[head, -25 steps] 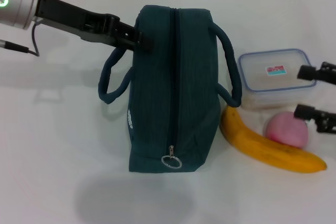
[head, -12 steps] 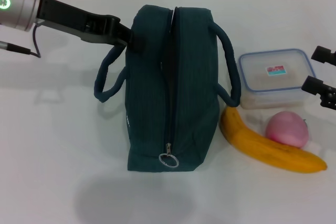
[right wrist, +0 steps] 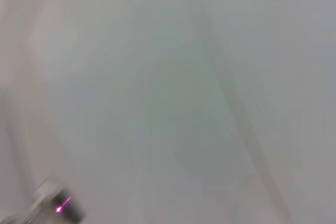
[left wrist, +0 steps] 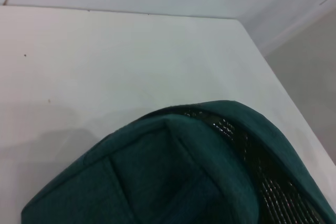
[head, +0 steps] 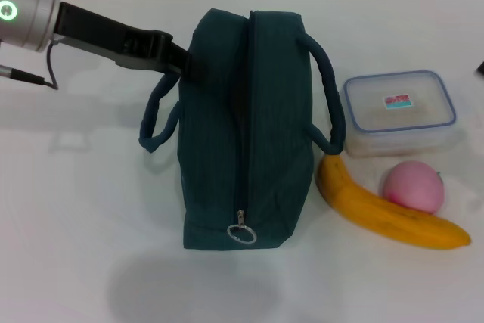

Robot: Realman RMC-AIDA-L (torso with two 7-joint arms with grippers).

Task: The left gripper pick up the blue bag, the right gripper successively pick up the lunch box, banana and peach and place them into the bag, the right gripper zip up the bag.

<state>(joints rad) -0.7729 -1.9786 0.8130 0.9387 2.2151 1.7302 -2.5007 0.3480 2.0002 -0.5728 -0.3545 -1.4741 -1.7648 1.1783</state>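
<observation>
Left claw [head: 189,63] grips blue bag [head: 246,134] beside lunch box [head: 398,111].

My head camera looks forward and steeply down on the table [head: 68,247], far enough back to take in the whole blue bag [head: 246,134]. My left wrist camera sits very close over one end of that bag [left wrist: 173,177], looking past it along the table [left wrist: 105,56]; bag and table are what these two share. My right wrist camera faces only a pale blank surface
</observation>
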